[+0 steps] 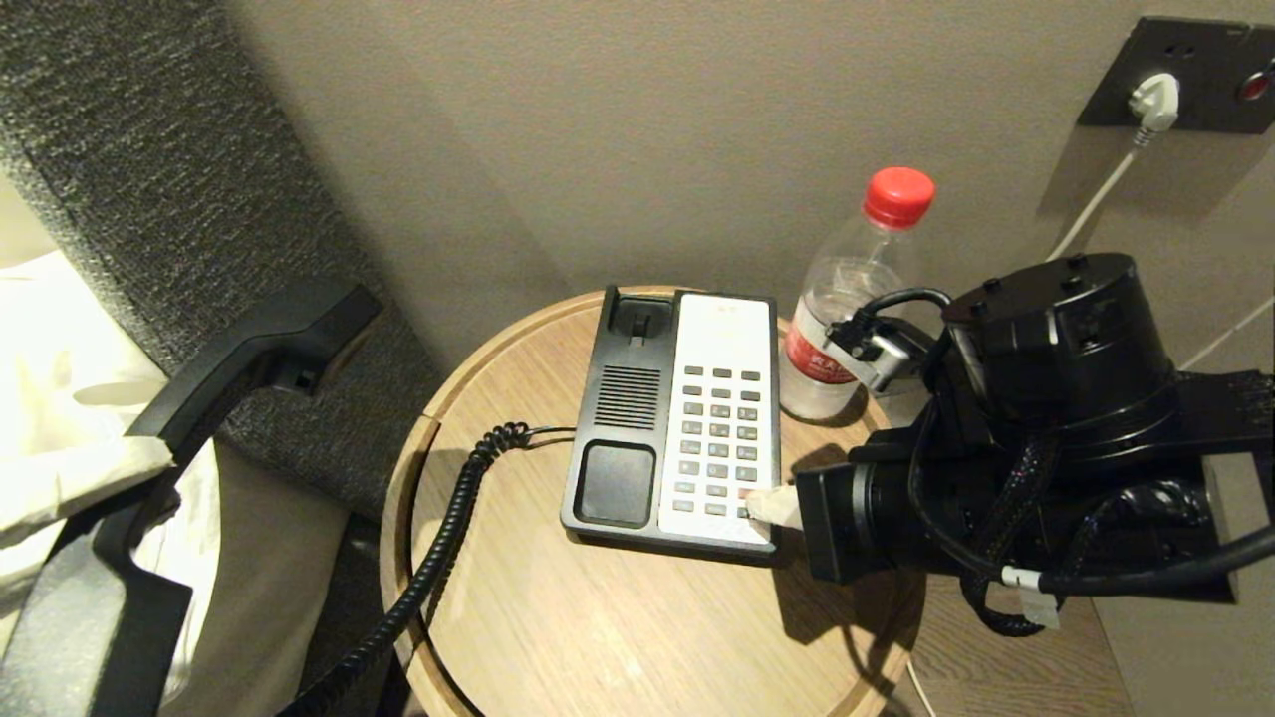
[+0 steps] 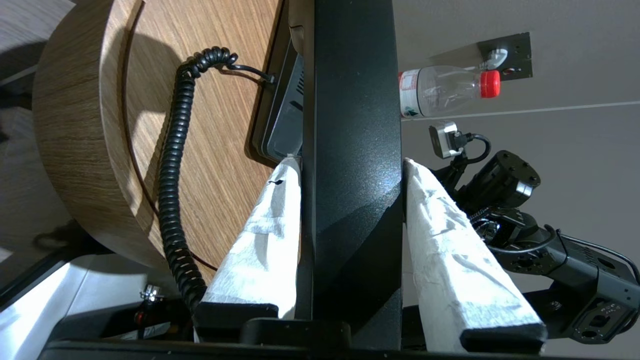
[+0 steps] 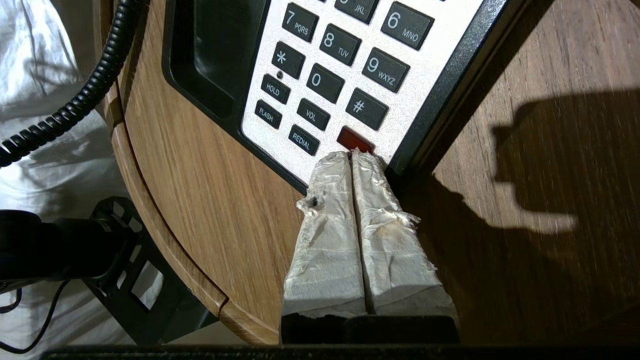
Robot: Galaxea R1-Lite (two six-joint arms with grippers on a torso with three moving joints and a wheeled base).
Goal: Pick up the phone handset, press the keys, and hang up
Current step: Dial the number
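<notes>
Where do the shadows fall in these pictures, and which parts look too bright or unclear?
Head view: the right tool throws a dark shadow on the table, and the bedding at left is overexposed. Right wrist view: a hard-edged shadow lies on the wood beside the phone base. Left wrist view: the handset shows a faint sheen.

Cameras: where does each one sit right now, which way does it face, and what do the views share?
Head: above, facing down at the round table; right arm shows.
Left wrist: behind the left gripper, clamped on the phone handset.
Right wrist: behind the right gripper, shut, tips at the red key.
Shared: phone base, coiled cord.
</notes>
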